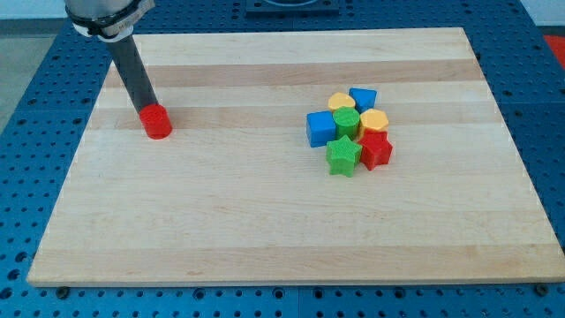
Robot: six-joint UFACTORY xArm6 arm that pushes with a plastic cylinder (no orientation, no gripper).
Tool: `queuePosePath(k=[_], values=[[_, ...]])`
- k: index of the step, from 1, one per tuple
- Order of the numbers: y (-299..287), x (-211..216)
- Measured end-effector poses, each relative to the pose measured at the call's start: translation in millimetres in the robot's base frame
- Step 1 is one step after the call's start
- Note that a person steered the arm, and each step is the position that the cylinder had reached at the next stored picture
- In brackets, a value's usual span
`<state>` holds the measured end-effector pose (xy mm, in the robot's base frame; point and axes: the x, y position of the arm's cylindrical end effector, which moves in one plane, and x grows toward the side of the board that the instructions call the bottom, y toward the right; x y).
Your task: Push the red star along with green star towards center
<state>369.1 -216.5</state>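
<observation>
Surface (265, 238) was a light wooden board. Nearest its bottom edge, right of centre, sat the green star (342, 156), touching the red star (375, 149) on its right. Both were the front row of a tight cluster. Behind them: blue cube (321, 129) on the left, a green block (346, 122) in the middle, a yellow block (374, 121) on the right. Farthest back were another yellow block (341, 102) and a blue block (363, 98), toward the top edge. Well apart, near the top-left corner, stood a red cylinder (157, 121). My tip (146, 113) was against its back-left side, far from both stars. No claw on this rig, so nothing grasped.
</observation>
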Motion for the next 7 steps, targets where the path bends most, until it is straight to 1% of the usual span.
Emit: queuePosePath(k=[1,2,4,5,6,7], values=[[35.8,-31.4],[122.4,-57.1],[357.1,-50.4],[390.4,32.4],[389.4,70.1],[379.0,80.2]])
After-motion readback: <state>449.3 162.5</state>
